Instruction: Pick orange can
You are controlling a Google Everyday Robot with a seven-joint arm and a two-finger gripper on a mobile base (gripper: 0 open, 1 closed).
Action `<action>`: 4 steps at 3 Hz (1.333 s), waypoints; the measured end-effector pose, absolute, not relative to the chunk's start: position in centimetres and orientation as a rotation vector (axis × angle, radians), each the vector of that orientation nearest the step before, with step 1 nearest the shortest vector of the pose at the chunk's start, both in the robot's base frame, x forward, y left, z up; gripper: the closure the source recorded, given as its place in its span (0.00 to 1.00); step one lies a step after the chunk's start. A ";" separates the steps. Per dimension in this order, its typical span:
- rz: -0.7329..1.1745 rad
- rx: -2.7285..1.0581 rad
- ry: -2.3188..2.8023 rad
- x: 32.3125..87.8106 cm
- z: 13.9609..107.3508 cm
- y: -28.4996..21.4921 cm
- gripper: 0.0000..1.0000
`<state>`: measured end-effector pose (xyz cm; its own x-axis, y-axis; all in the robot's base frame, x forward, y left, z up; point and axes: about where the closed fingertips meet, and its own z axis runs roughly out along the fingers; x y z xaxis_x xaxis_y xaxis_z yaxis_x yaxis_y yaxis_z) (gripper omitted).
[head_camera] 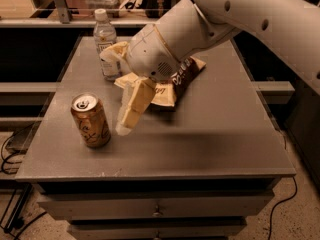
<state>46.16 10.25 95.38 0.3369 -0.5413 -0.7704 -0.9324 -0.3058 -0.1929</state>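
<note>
- While gripper hangs over table mid-left, jaws are spread wide w/ nothing between.
- Orange can upright, front-left of table, just left of lower fingertip, apart from it.
- Water bottle back-left by upper finger; snack bag behind gripper.

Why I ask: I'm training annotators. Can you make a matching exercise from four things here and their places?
Things:
1. orange can
2. water bottle
3. snack bag
4. gripper

Places:
A. back left of the table, upright
B. lying flat mid-table, partly under the arm
C. front left, upright
D. hanging just right of the can

Pairs: 1-C, 2-A, 3-B, 4-D.
</note>
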 end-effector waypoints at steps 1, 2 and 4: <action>0.838 -1.986 1.295 46.3 92.9 11.4 0.00; 0.899 -1.997 1.282 46.7 90.5 13.0 0.00; 1.007 -2.002 1.214 46.4 88.6 16.7 0.24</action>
